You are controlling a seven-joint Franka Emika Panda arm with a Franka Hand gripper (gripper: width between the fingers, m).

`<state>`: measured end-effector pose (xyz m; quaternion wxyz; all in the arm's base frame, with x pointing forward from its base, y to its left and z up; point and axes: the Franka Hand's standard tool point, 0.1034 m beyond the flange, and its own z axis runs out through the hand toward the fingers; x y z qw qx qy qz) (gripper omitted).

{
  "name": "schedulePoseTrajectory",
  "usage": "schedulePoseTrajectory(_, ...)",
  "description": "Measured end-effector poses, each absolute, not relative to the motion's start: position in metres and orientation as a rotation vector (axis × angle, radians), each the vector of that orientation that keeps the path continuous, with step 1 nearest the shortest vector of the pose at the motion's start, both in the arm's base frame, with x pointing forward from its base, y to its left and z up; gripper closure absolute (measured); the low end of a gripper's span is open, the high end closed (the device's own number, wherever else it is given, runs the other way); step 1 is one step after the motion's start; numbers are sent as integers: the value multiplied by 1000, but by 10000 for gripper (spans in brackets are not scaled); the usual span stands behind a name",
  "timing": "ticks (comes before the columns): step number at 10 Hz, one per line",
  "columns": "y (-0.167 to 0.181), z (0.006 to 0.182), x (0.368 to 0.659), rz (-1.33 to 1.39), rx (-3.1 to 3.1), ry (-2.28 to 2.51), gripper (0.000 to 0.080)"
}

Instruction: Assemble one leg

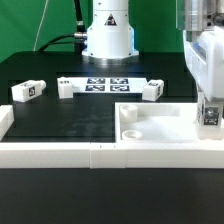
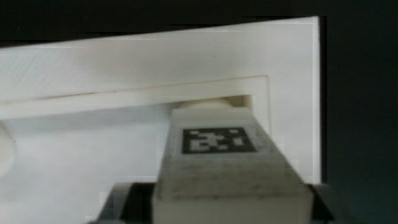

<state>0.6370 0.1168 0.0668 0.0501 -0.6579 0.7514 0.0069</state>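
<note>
Three legs point(image 1: 27, 90) (white) on black table point(image 1: 60, 118).

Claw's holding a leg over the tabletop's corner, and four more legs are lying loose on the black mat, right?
Not four. The exterior view shows three loose legs on the mat: one at that view's left, one and one flanking the marker board. The claw does hold a leg over the tabletop corner.

Marker board point(image 1: 105, 84): flat on the black desk point(image 1: 70, 118), carrying several tags. Tabletop point(image 1: 150, 128): white, raised rim, at the exterior view's right. Border rail point(image 1: 60, 153): across the desk, short of its near edge
</note>
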Motion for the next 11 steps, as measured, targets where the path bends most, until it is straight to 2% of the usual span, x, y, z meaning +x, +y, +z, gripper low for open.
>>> schedulePoseTrajectory(2, 118, 67, 637, 28, -1947, 2334, 509)
schedulePoseTrajectory(4, 118, 67, 637, 28, -1949, 2333, 225)
schedulePoseTrajectory(5, 118, 67, 637, 25, -1997, 2291, 225)
schedulePoseTrajectory(6, 118, 67, 637, 25, -2035, 2259, 166)
schedulePoseTrajectory(7, 119, 68, 637, 21, -2119, 2180, 154)
schedulePoseTrajectory(11, 119, 69, 639, -22, -2538, 1675, 151)
